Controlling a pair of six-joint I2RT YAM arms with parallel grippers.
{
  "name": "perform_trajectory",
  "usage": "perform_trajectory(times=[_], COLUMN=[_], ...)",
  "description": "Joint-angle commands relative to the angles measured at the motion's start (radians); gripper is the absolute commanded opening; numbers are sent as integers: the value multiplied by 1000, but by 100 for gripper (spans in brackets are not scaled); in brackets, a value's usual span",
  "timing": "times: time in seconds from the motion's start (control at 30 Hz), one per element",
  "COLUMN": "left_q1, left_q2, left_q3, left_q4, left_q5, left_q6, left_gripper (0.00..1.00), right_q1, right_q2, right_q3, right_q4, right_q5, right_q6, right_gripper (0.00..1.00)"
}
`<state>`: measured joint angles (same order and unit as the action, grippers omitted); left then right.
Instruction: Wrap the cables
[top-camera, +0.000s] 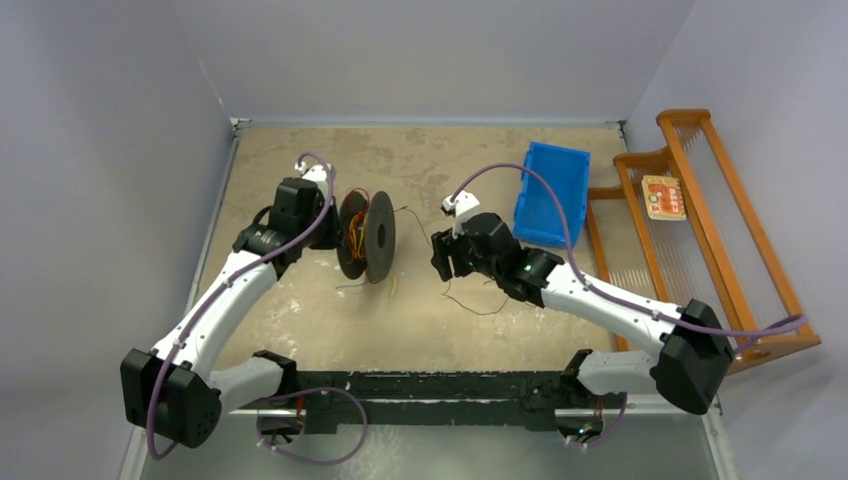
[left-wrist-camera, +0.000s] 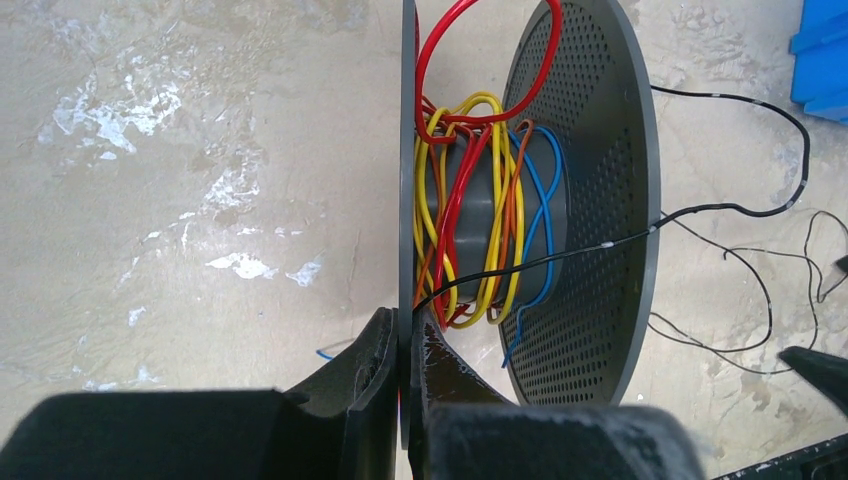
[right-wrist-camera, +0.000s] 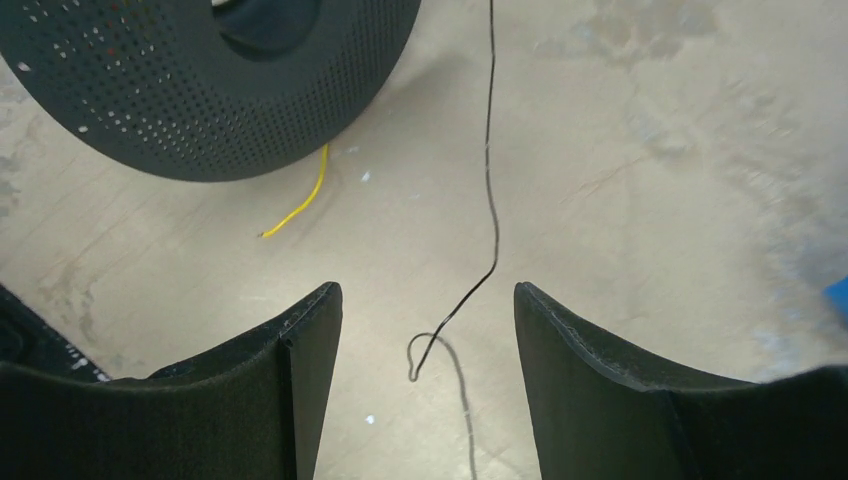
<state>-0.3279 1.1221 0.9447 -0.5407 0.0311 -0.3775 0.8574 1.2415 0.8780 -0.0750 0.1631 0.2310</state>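
Left wrist cam: my L gripper (left-wrist-camera: 404, 345) pinches spool (left-wrist-camera: 600, 230) flange, colored cables (left-wrist-camera: 465, 210) wound on its hub. R gripper (right-wrist-camera: 428, 320) spread over table (right-wrist-camera: 650, 200), black cable (right-wrist-camera: 489, 180) loose on it btwn my fingers.

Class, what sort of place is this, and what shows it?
Probably a robotics lab bench: two robot arms bolted to a scuffed table, a spool of thin cables, a blue bin.
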Motion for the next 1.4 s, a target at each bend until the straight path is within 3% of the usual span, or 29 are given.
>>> perform_trajectory(times=[0.0,0.33,0.47,0.63,0.8,1.0,1.17,1.37], left_q1=[-8,-10,-14,-20,-28,-35,-36,-36], left_q2=[-35,-32,-29,-35,-40,-63,-84,-97], left_q3=[81,114,125,137,153,173,191,223], left_q4=[55,18,-2,-29,-69,-110,-126,-153], left_q5=[-14,-29,-31,-25,-12,14,59,167], left_q6=[3,7,12,14,21,29,43,85], left_gripper=[0,0,0,0,0,0,0,0], right_q1=[3,3,2,-4,-13,-121,-230,-313], right_q2=[18,107,120,121,81,3,-36,-8], right_q3=[-36,-49,-40,1,79,140,144,148], right_q4=[19,13,19,2,-52,-46,20,71], right_q5=[-72,-28,0,80,236,367,400,406], right_q6=[195,236,224,175,92,-24,-104,-74], right_gripper=[65,58,40,0,0,0,0,0])
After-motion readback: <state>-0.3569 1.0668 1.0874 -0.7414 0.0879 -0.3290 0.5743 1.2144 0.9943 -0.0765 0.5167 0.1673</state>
